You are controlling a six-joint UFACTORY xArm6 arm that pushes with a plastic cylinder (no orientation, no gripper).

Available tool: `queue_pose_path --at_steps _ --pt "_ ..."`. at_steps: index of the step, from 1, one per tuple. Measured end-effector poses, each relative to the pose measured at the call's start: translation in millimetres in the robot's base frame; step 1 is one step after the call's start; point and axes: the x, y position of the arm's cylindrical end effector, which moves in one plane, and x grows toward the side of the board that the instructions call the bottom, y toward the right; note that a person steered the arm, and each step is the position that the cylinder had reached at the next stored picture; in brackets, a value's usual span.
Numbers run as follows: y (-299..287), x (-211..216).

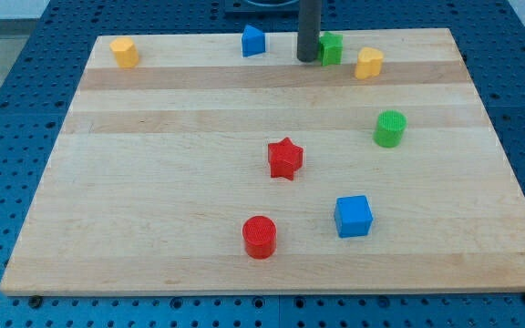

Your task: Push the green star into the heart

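The green star (333, 47) sits near the view's top edge of the wooden board, right of centre. The yellow heart (368, 63) lies just to its right and slightly lower, a small gap between them. My tip (308, 59) stands right against the green star's left side, partly covering it. The rod rises dark and straight out of the view's top.
A blue block (253, 40) is left of the tip at the top. A yellow hexagonal block is at top left. A green cylinder (389, 128), red star (285, 158), blue cube (353, 216) and red cylinder (260, 237) lie lower on the board (153, 182).
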Motion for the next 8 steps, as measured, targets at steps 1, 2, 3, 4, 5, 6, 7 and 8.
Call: queue_pose_path --at_steps 1,2,3,4,5,6,7,8 --pt "2.1 0.0" --pt "18.8 0.0" --pt "38.9 0.0" --pt "47.0 0.0" --pt "21.4 -7.8" --pt "9.4 -21.3" --pt "23.5 -24.2" --pt "53.0 -24.2"
